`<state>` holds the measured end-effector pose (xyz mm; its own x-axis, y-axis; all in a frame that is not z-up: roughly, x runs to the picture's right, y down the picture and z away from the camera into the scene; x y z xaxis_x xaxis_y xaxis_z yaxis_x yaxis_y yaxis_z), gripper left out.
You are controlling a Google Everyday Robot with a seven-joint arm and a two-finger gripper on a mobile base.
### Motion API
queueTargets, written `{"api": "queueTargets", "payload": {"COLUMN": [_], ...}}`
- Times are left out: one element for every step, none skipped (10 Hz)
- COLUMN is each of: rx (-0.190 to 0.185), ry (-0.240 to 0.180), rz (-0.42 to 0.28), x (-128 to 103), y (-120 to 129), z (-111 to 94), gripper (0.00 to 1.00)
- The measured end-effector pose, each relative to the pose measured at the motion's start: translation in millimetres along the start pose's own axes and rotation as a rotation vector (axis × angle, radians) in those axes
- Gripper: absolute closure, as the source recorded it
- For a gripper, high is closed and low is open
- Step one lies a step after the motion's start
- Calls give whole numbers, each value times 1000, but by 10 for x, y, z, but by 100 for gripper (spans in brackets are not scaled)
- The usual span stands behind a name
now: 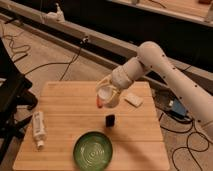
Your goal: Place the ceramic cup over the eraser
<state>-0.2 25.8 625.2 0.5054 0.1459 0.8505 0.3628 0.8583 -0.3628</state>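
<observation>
Ceramic cup point(105, 93): being carried above the wooden table point(65, 107), clear of the surface, gripped in the gripper point(108, 92), whose fingers are closed on a thin part of it. Cup is tilting; its pale round face is turning toward the camera and somewhat down. Whether that face is the open mouth or the base I cannot say for sure from this view; it looks like the mouth.

Eraser point(109, 120): sitting on the table, a small dark block standing on end, long axis roughly vertical. It is lying below the cup and slightly toward the near edge, near but not touching.

Judgement: the coming move is turning on this offset. The cup needs its mouth facing straight down, then a short shift toward the near edge and a descent.

Outward: flat white piece point(133, 99) lying right of the cup; green bowl point(92, 150) near the front edge; white bottle point(38, 129) lying at the left.
</observation>
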Motion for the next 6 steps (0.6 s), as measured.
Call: {"api": "queueTargets", "payload": {"rx": [15, 24, 33, 40, 43, 47], "ry": [-34, -57, -85, -104, -112, -122], "rz": [-5, -9, -9, -2, 6, 20], "x": [-48, -75, -79, -43, -9, 57], "y": [61, 113, 197, 290, 337, 406], "z": [-10, -5, 12, 26, 33, 50], "gripper": [100, 100, 100, 100, 100, 100]}}
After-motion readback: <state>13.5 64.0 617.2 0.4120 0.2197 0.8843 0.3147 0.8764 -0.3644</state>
